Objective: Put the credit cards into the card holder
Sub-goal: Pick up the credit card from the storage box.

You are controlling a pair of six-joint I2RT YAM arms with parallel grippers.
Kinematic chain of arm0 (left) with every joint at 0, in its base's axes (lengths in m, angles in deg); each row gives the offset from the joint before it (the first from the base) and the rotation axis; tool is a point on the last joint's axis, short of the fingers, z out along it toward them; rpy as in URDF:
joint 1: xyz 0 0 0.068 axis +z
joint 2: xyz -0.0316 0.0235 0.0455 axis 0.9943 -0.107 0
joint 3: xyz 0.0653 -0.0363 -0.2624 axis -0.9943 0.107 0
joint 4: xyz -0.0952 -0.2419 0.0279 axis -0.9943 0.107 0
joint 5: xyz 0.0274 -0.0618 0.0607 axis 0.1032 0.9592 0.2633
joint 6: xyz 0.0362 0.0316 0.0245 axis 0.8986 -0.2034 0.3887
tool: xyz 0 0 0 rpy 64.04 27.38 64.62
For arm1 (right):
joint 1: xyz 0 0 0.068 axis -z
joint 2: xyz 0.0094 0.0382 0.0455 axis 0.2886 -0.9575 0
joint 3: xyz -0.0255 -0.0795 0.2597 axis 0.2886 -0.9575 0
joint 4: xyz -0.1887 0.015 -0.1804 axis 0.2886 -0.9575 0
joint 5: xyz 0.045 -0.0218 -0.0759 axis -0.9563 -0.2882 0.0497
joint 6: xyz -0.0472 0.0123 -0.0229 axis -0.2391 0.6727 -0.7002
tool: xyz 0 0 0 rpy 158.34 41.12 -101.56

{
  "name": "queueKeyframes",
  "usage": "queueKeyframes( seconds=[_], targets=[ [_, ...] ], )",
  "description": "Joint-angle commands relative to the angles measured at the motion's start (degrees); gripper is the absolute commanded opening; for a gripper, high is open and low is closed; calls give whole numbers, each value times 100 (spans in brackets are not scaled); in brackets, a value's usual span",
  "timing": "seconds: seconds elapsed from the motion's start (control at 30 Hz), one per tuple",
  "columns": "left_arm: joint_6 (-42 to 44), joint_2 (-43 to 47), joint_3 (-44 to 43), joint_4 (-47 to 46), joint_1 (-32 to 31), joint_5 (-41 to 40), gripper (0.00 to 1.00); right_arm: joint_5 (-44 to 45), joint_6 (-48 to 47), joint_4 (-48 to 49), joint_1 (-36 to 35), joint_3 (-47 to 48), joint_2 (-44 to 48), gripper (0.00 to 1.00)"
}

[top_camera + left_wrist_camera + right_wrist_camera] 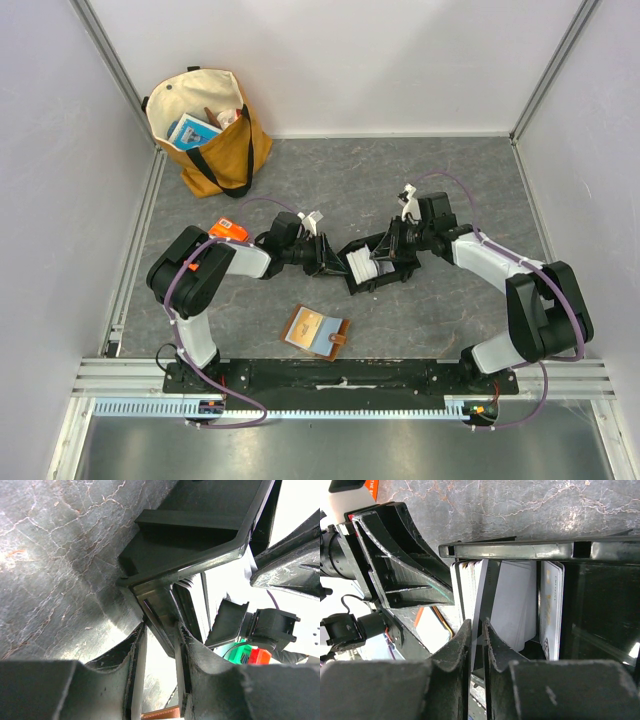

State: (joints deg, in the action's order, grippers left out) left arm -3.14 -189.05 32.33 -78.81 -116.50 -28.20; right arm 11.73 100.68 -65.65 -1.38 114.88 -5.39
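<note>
The black tray (375,272) hangs tilted above the table between both arms, with the white credit cards (360,264) standing on edge in it. My left gripper (334,258) is shut on the tray's left corner; in the left wrist view the tray wall (165,605) sits between the fingertips of that gripper (159,635). My right gripper (477,627) reaches into the tray (530,550), its jaws almost together on the edge of one credit card (479,592). More cards (512,605) stand beside it. The brown card holder (316,332) lies open on the table near the arm bases.
A tan tote bag (210,130) with items inside stands at the back left. An orange packet (228,230) lies by the left arm. White walls and metal rails enclose the grey table (450,180).
</note>
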Motion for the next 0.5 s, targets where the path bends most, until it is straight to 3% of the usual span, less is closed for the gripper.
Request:
queueKeyframes(
  seconds=[0.0,0.23,0.47],
  targets=[
    [-199,0,-180,-552,-67,160,34,-623,125,152,5,-82,130,15],
    [-199,9,-136,-579,-75,168,34,-281,19,29,40,-152,112,0],
    [-199,18,-128,-596,-67,177,34,-429,-51,-15,40,-117,59,0]
  ],
)
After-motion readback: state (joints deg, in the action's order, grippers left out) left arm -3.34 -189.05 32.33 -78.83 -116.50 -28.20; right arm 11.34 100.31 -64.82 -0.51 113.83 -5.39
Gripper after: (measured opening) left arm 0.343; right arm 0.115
